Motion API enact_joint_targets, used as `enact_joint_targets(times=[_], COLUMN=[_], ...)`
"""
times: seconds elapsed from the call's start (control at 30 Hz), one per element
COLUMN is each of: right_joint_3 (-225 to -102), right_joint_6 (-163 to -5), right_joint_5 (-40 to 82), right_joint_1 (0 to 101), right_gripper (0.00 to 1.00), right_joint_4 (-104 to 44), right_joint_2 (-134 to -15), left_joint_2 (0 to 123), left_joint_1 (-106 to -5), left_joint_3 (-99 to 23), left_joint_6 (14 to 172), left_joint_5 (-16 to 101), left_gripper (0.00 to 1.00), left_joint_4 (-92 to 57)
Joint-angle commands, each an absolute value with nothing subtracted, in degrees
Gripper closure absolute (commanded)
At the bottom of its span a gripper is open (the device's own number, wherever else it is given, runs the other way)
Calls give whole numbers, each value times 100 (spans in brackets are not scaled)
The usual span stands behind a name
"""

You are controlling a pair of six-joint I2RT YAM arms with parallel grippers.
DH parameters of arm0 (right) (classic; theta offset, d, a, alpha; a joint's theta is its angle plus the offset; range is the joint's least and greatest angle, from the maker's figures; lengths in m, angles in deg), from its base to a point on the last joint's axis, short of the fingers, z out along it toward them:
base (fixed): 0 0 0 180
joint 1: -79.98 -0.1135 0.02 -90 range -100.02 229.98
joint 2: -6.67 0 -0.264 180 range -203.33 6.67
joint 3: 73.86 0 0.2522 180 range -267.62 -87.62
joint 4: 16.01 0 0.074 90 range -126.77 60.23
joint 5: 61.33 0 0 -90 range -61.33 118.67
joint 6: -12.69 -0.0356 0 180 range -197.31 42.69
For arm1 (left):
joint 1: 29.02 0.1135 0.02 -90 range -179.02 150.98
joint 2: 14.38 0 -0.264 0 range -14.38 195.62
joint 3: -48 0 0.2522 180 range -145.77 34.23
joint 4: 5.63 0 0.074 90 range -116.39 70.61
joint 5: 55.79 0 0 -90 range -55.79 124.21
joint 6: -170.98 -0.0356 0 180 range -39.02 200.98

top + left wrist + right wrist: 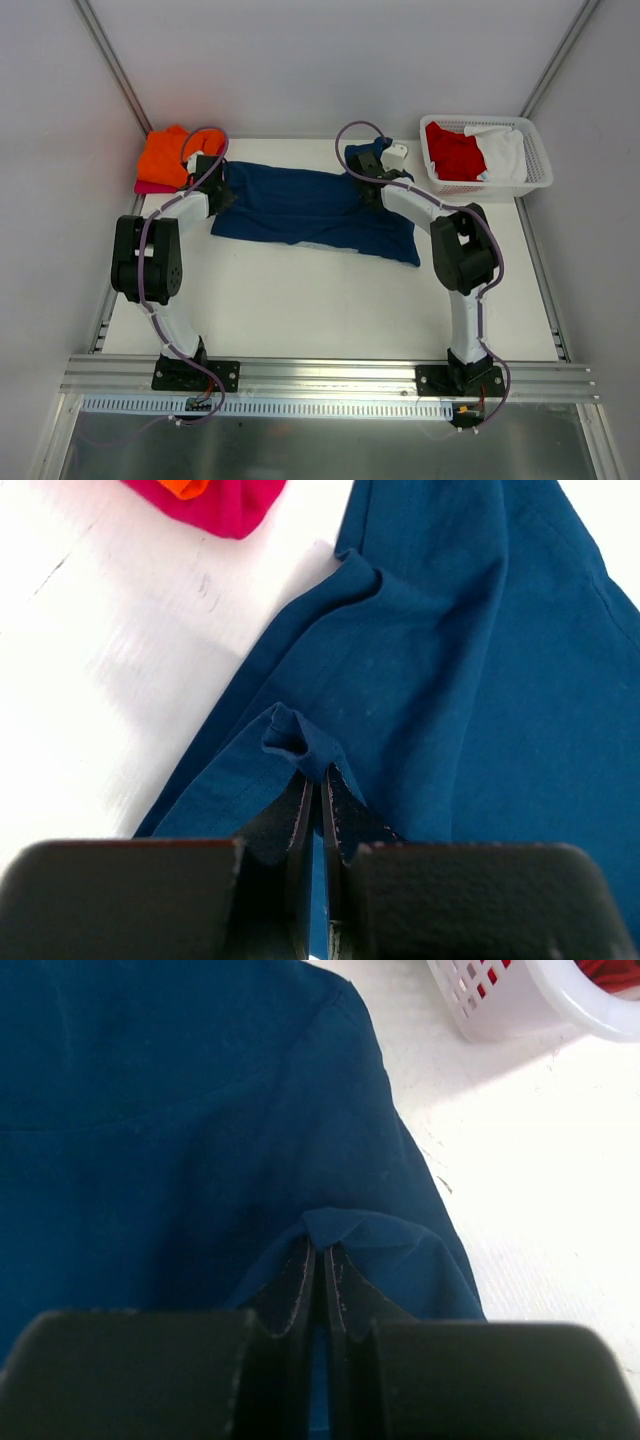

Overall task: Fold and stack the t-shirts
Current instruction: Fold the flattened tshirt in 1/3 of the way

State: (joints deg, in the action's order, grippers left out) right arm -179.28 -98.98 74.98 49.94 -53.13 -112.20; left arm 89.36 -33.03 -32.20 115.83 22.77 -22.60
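Note:
The navy blue t-shirt (310,208) lies spread across the back middle of the table. My left gripper (218,178) is shut on a pinch of its left edge; in the left wrist view the gripper (318,776) holds a small fold of navy cloth (450,660). My right gripper (362,166) is shut on the shirt's far right edge; in the right wrist view the gripper (320,1250) pinches a raised tuck of navy cloth (180,1110). An orange t-shirt (168,154) lies on a magenta-pink t-shirt (150,187) at the back left.
A white lattice basket (535,170) at the back right holds a red t-shirt (452,152) and a white t-shirt (505,152). Its corner shows in the right wrist view (500,1000). The pink shirt shows in the left wrist view (225,505). Enclosure walls stand on three sides.

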Motion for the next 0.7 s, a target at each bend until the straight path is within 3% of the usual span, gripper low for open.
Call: enact_joint_targets(times=[0.0,0.47,0.57,0.6,0.63,0.67], right_joint_3=[-18254,-18570,-18597,-18614,-18623,-18623], right_joint_6=[-9832,-9770,-9762,-9744,-9726,-9718], right_joint_5=[7499,7552,7552,7534,7534,7534], right_joint_1=[5071,5194,5194,5212,5203,5212], right_gripper=[99,99,75,42,22,8], right_joint_4=[-5271,-5271,-5271,-5271,-5271,-5271], right_joint_2=[-11321,-11629,-11646,-11647,-11655,-11673], left_joint_2=[9012,9310,9398,9425,9434,9442], left_joint_1=[-3271,-3271,-3271,-3271,-3271,-3271], left_joint_3=[-3467,-3704,-3766,-3766,-3783,-3801], left_joint_6=[11385,11341,11332,11341,11332,11332], left_joint_5=[2348,2261,2305,2340,2357,2357], left_gripper=[100,100,81,70,54,20], left_joint_4=[-2115,-2168,-2168,-2168,-2168,-2168])
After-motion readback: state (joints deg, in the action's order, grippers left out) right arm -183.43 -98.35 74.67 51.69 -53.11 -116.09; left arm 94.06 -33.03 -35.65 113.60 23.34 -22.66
